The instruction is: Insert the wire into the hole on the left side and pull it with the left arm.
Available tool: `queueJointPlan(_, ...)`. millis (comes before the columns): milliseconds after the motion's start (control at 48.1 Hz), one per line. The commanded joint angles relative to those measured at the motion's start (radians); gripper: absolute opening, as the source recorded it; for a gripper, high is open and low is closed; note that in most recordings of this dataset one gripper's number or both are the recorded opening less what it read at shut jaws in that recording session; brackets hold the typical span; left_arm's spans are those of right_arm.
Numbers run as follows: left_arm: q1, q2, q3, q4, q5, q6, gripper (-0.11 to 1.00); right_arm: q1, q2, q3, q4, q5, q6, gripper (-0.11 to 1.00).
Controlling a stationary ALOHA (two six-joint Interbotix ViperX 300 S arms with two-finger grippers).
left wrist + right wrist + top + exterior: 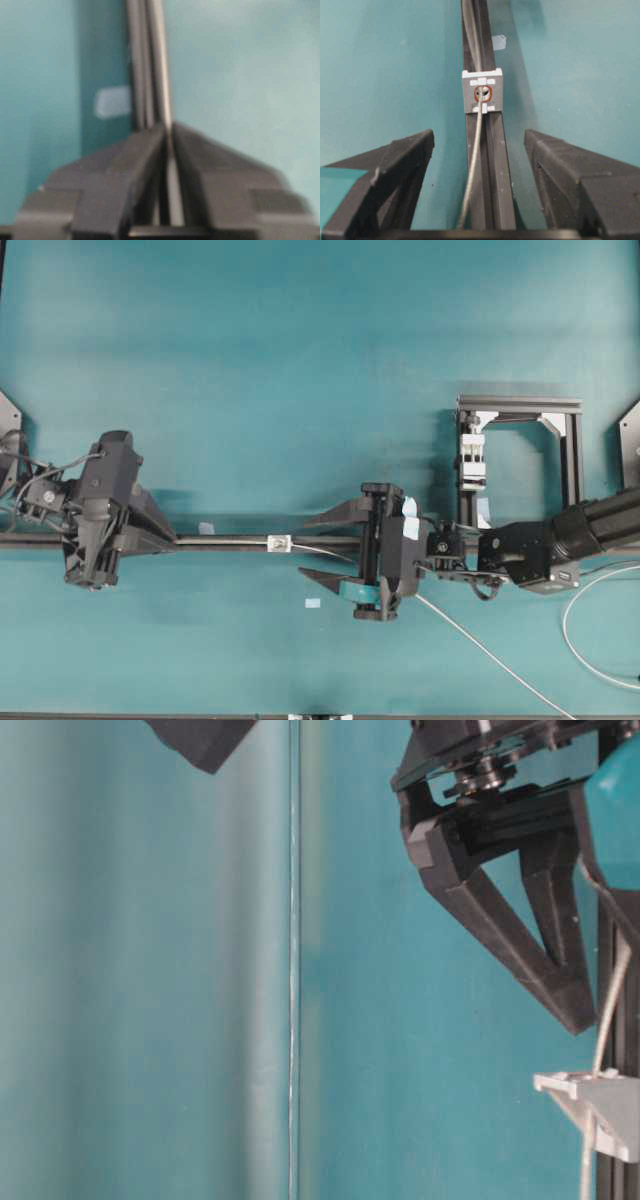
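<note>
The black rail (240,543) runs across the table and carries the tiny silver-white fitting (279,542). The hole (481,92) has the wire (475,150) running through it. From there the wire (235,538) lies along the rail to my left gripper (176,538). That gripper (168,127) is shut on the pale wire (170,170), which is pinched between its black wedge fingers. My right gripper (303,548) stands open just right of the fitting, straddling rail and wire without touching. Its fingers (405,165) are wide apart around the gripper's middle (479,132). At table level the fitting (595,1105) shows the wire (612,990) leaving it.
A black frame (520,405) with a white stacked clamp block (472,455) stands at the right rear. Slack wire (480,645) trails toward the front right and loops (590,645). Small pale tape patches (312,602) (112,102) lie beside the rail.
</note>
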Motion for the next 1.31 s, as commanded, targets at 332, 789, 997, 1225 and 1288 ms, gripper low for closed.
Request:
queueJointPlan(332,0.025,-0.057,0.002,0.005,0.002,0.000,0.13,-0.002,-0.046,-0.006,-0.002,-0.005,-0.011,0.82)
queueJointPlan(789,0.107,-0.206,0.044,0.014,0.031,0.038,0.87,-0.014,-0.167,0.057,-0.002,-0.005,-0.080,0.82)
queueJointPlan(997,0.137,-0.255,0.069,0.014,0.032,0.054,0.87,-0.038,-0.176,0.074,-0.002,-0.005,-0.081,0.82)
queueJointPlan(1225,0.156,-0.276,0.084,0.014,0.031,0.069,0.87,-0.057,-0.189,0.094,-0.002,-0.003,-0.081,0.82)
queueJointPlan(1288,0.156,-0.276,0.084,0.014,0.028,0.083,0.87,-0.060,-0.193,0.100,-0.002,-0.003,-0.081,0.82)
